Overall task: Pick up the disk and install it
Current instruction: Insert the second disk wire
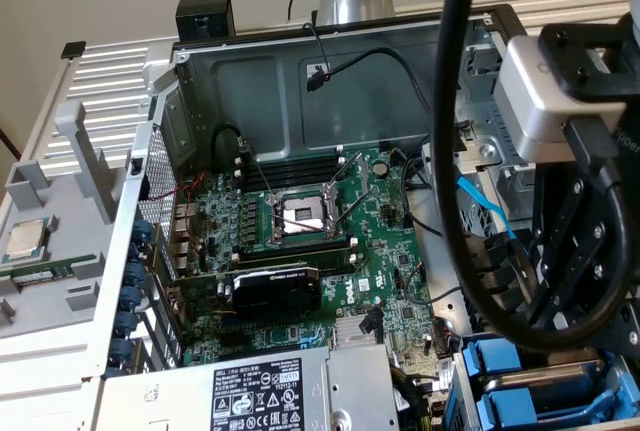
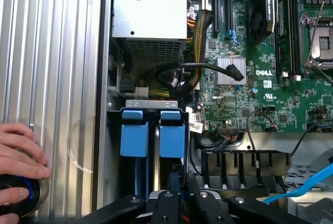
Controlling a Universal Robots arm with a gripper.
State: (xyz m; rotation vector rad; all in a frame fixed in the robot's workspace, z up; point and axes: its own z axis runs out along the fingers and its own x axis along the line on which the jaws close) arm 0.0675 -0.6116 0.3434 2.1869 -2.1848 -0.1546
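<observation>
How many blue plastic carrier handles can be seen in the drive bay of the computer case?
2. In the wrist view, the left blue handle and the right blue handle stand side by side in the drive bay, beside the motherboard. Others may be hidden.

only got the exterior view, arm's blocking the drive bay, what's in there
observer: Two blue carriers stand side by side in the black cage, with a narrow gap between them.
operator: where's the gripper over it
observer: The gripper sits close above the cage, to the right of that gap in the wrist view.
operator: anyone near the rig
observer: Yes, a hand rests on a round black knob on the ribbed metal panel beside the case.
</observation>
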